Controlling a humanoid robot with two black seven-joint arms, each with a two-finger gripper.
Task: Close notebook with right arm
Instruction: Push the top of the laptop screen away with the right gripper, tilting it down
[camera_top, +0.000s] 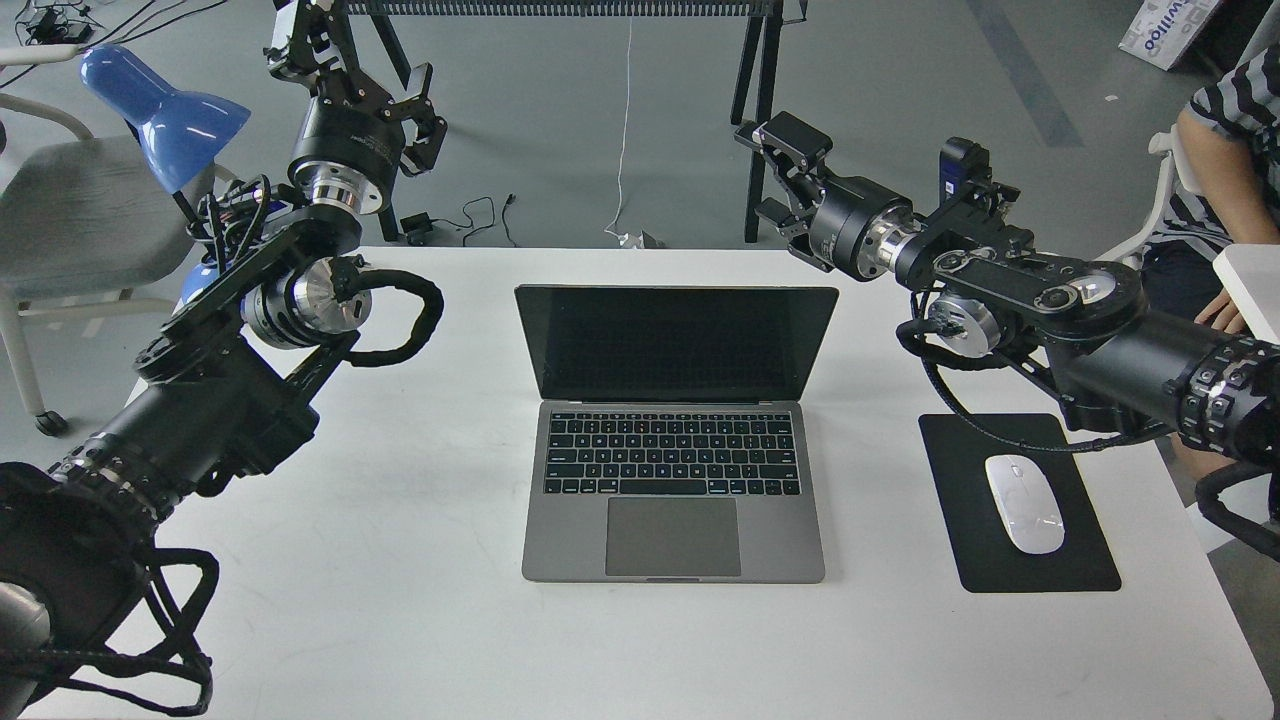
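The left arm (200, 400) is raised beyond the table's (400, 600) far left edge, its gripper (395, 105) spread open and empty. The laptop (675, 480) stands open at table centre. The right arm (1050, 300) is held level above the table's far edge, gripper (775, 175) parted, well clear of the screen.

Partial blue lettering "willoo" on white box (1165, 30), top right.

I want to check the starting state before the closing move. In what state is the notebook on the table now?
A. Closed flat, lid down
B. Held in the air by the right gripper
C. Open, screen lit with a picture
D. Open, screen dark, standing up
D: the notebook sits open on the white table, its black screen raised behind the keyboard, and the right gripper is above and apart from it.
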